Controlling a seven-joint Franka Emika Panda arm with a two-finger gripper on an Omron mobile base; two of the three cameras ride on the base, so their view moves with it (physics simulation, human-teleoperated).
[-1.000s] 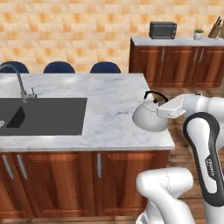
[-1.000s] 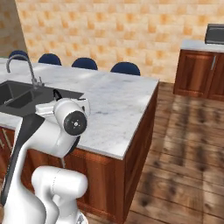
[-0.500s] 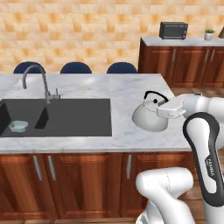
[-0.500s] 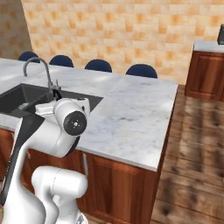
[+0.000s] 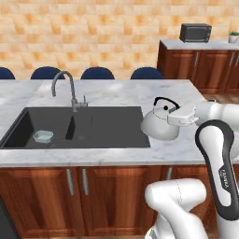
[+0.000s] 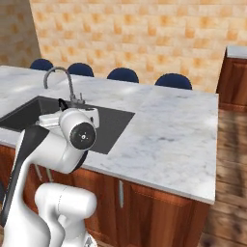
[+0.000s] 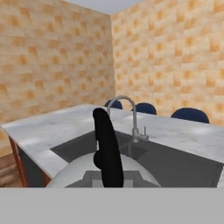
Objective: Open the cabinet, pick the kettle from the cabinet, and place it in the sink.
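A small pale dish (image 5: pixel 43 136) lies far left in the sink (image 5: pixel 107 126), with the tap (image 5: pixel 65 88) rising behind the basin. To the right, the kettle (image 5: pixel 159 122) hangs over the marble worktop (image 5: pixel 116 154) just past the sink's right edge, the hand (image 5: pixel 179 116) clamped on its black handle (image 7: pixel 107 148).

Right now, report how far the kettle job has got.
Done: the kettle is out of the cabinet and carried at the gripper, its black handle close in the hand view. In hand: it hangs over the counter just right of the sink; the fingers are shut on it. Left: move it over the basin, lower it and release.
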